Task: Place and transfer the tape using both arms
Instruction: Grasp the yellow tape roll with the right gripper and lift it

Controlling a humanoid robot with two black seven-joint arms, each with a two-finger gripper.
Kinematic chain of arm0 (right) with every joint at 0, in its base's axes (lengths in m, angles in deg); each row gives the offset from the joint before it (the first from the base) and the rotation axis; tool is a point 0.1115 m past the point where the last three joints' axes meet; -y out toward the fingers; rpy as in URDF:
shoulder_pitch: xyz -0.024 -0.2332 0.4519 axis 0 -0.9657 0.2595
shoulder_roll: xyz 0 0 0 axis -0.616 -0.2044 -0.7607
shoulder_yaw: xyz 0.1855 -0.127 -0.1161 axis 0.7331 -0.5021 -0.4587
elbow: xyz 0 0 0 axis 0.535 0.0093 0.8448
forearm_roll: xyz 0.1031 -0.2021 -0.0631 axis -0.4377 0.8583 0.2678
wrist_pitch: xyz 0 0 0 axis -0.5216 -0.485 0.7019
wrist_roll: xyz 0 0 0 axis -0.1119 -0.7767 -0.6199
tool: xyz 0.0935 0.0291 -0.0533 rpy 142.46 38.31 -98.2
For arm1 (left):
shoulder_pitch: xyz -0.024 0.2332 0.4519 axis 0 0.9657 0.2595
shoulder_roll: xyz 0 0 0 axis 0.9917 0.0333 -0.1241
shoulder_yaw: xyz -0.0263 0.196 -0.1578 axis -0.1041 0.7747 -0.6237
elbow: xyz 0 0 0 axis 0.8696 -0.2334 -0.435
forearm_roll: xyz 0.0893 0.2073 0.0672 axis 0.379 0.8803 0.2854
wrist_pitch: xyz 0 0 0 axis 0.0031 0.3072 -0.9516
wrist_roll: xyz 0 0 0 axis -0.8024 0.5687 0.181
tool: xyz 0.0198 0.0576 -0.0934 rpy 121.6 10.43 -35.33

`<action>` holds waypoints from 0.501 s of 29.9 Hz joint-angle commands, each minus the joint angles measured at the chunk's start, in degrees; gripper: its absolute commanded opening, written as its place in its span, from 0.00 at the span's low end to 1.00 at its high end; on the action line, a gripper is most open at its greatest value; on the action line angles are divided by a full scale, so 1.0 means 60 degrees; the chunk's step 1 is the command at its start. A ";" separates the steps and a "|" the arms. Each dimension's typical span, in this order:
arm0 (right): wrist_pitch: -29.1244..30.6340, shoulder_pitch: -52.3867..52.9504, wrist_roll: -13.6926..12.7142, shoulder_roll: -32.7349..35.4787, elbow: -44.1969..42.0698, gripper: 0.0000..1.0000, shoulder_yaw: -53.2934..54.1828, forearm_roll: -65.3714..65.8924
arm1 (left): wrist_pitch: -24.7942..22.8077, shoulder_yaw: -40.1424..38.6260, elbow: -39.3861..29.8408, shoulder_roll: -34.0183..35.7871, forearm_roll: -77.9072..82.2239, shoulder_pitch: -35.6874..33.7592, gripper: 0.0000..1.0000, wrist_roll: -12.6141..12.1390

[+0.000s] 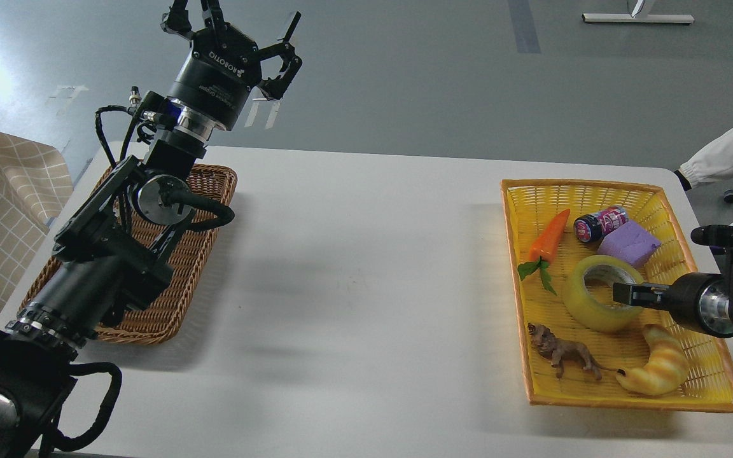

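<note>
Yellow packing tape [602,294] lies in the yellow basket [710,388], the right tool [624,294] at its core, grip state unclear. Crowding croissant toy [656,369] and purple block [628,246] could snag a lift. Left tool [233,38] hangs splayed, empty, above the brown wicker tray [210,219].

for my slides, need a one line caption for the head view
Right hand reaches into the tape in the yellow basket; left hand raised, open.
</note>
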 commanded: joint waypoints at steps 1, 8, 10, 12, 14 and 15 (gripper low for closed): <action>-0.0001 0.0071 0.0001 0.0008 -0.0103 0.60 -0.0020 -0.0006 | 0.0001 0.0001 -0.0008 -0.0003 0.0000 0.0000 0.98 0.0000; -0.0001 0.0130 0.0001 -0.0022 -0.0381 0.41 -0.0005 -0.0035 | 0.0001 0.0001 -0.0008 -0.0003 0.0000 0.0015 0.98 0.0000; -0.0001 0.0130 0.0001 -0.0080 -0.0411 0.35 -0.0020 -0.0035 | 0.0001 0.0001 0.0007 0.0011 0.0000 0.0015 0.98 0.0000; -0.0001 0.0130 0.0001 -0.0124 -0.0484 0.30 -0.0005 -0.0035 | 0.0001 0.0001 0.0007 0.0011 -0.0014 0.0015 0.98 0.0000; -0.0001 0.0159 0.0001 -0.0212 -0.0557 0.26 -0.0005 -0.0035 | 0.0001 0.0001 0.0021 0.0011 -0.0014 0.0015 0.98 0.0000; -0.0001 0.0188 0.0001 -0.0270 -0.0630 0.17 -0.0020 -0.0064 | 0.0001 0.0001 0.0036 0.0011 -0.0014 0.0030 0.98 0.0000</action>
